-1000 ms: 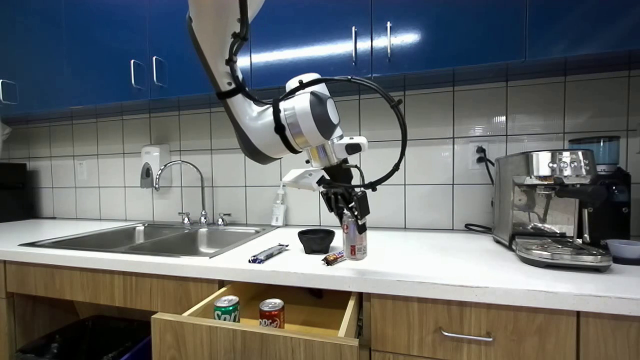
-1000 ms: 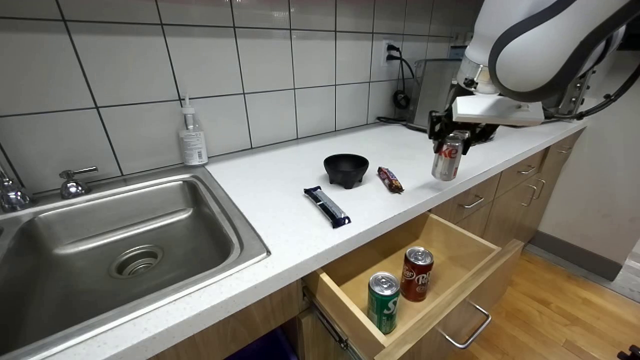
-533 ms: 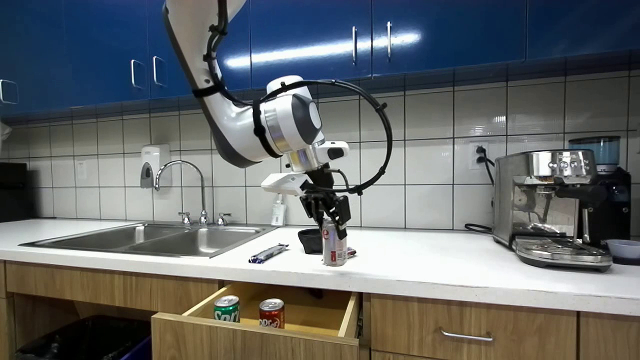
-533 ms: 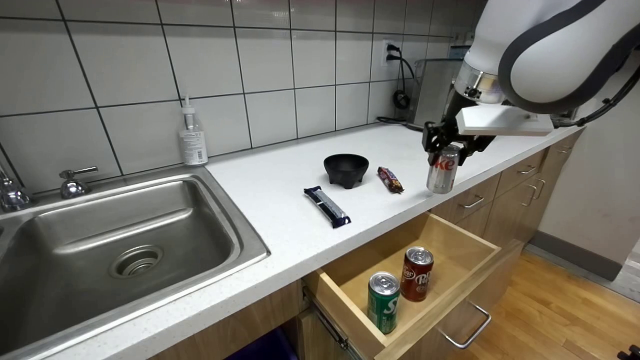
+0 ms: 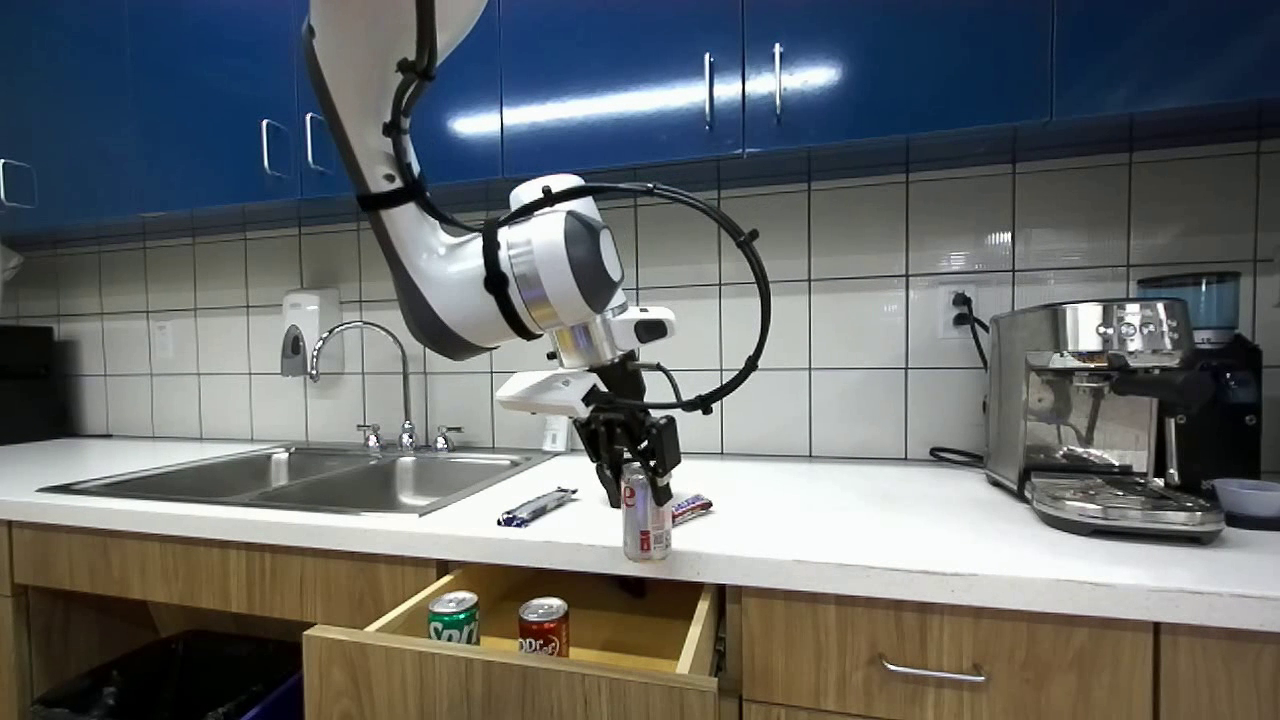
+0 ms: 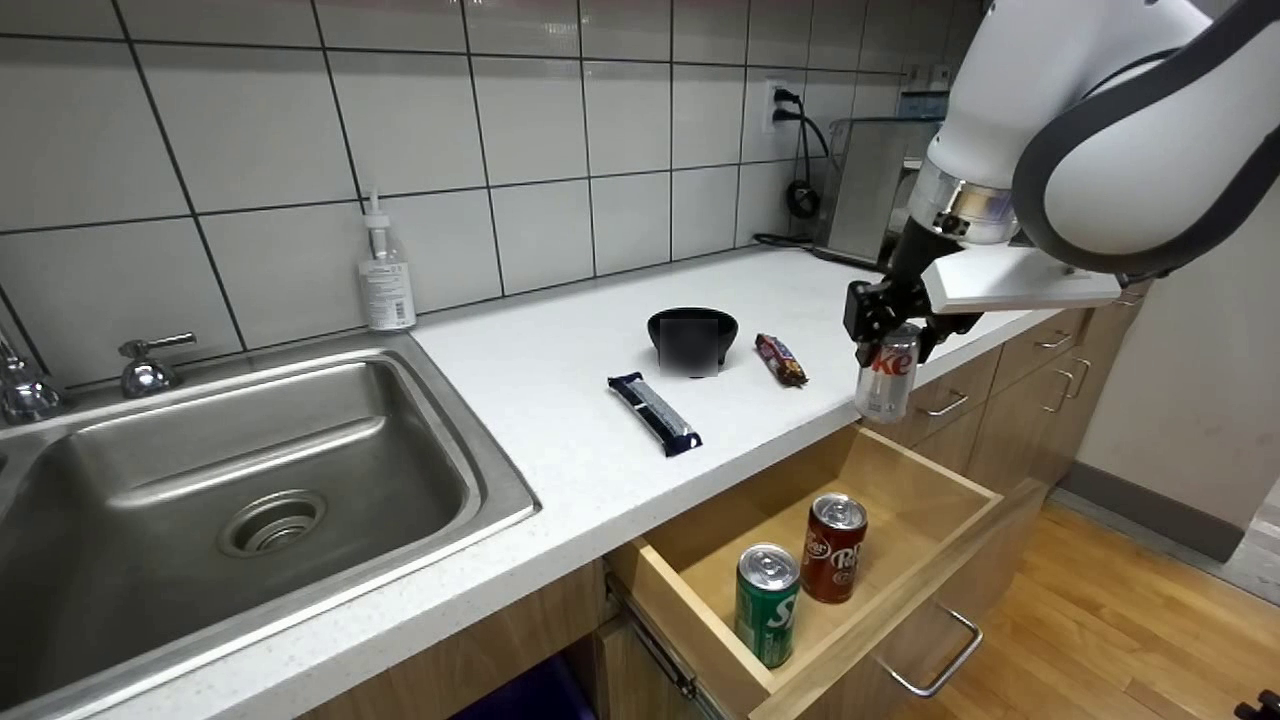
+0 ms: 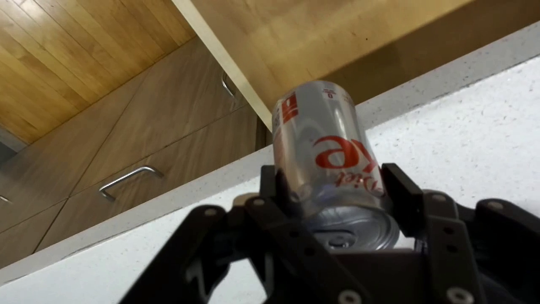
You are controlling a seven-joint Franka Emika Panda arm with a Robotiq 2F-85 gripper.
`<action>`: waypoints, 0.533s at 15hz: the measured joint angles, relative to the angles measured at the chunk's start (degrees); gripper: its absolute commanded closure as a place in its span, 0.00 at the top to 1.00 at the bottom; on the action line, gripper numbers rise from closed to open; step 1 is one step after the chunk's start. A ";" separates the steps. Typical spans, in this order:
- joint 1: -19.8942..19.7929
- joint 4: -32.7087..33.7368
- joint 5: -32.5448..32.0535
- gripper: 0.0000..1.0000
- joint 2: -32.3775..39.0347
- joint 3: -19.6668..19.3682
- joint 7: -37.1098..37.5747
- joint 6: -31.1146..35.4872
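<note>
Our jaws pinch a silver aluminium drink can with red lettering [image 7: 327, 156] from both sides, near its top; it hangs nearly upright by the front edge of the white speckled surface [image 6: 560, 400], close to a back corner of the open pale-wood drawer [image 6: 900, 510], inside which a green metal can [image 6: 767, 605] and a dark red metal can [image 6: 835, 550] stand; to carry it well, we judge, we hold a snug, even pinch — no harder than thin walls bear — and give its base room from that edge.
</note>
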 measured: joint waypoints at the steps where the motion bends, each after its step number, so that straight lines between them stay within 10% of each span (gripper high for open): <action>1: 0.00 -0.41 -0.47 0.38 0.02 0.00 0.00 0.29; 8: 0.01 -2.62 -4.78 0.38 1.16 -0.27 0.20 4.38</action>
